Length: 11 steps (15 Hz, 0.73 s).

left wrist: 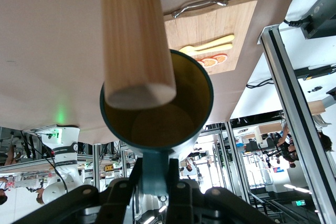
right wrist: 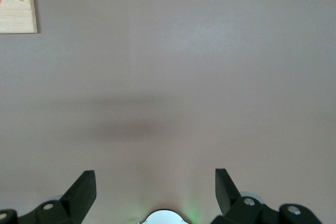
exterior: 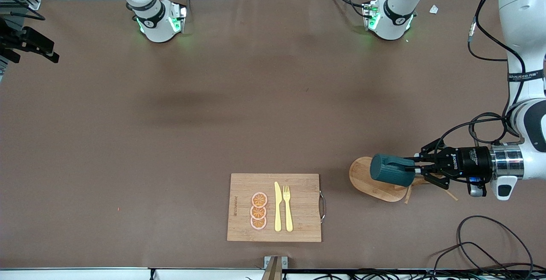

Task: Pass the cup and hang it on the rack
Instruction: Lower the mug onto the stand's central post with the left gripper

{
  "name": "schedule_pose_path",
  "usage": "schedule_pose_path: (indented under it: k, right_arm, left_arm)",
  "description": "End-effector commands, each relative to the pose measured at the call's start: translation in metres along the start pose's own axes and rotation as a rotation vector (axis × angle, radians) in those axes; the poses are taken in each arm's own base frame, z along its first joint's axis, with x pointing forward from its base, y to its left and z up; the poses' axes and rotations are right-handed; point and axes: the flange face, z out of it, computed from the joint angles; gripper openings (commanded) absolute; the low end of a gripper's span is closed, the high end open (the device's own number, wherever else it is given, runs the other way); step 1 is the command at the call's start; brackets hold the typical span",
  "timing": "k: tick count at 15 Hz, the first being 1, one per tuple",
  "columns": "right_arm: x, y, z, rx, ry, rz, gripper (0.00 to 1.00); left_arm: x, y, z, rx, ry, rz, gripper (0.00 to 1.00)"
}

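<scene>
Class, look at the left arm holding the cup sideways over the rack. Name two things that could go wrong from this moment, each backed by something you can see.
1. The left gripper pinches only the small handle of the cup, so the cup could twist or slip in the grip.
2. In the left wrist view the rack's post overlaps the cup's rim; a further push might knock the cup against the rack and tip it.

The right gripper waits open over bare table.

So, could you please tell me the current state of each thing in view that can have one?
cup: lying sideways in the air, held by its handle, over the rack.
rack: standing on the table, its post at the cup's mouth.
left claw: shut on the cup's handle.
right claw: open, holding nothing, waiting above bare table.
cutting board: flat on the table, carrying knife, fork and three orange slices.
</scene>
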Motion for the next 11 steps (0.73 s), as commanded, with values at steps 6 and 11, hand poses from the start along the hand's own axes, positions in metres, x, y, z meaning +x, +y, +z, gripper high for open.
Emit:
schedule_pose_path:
  k: [6, 11]
  right_arm:
    - [-0.006, 0.003, -0.001, 0.014, -0.003, -0.012, 1.00]
    - [-0.006, 0.002, -0.001, 0.014, -0.002, -0.014, 1.00]
  left_arm:
    - [0.019, -0.005, -0.027, -0.042, -0.028, -0.018, 0.02]
    - [0.031, -0.008, -0.036, -0.060, -0.033, -0.034, 0.03]
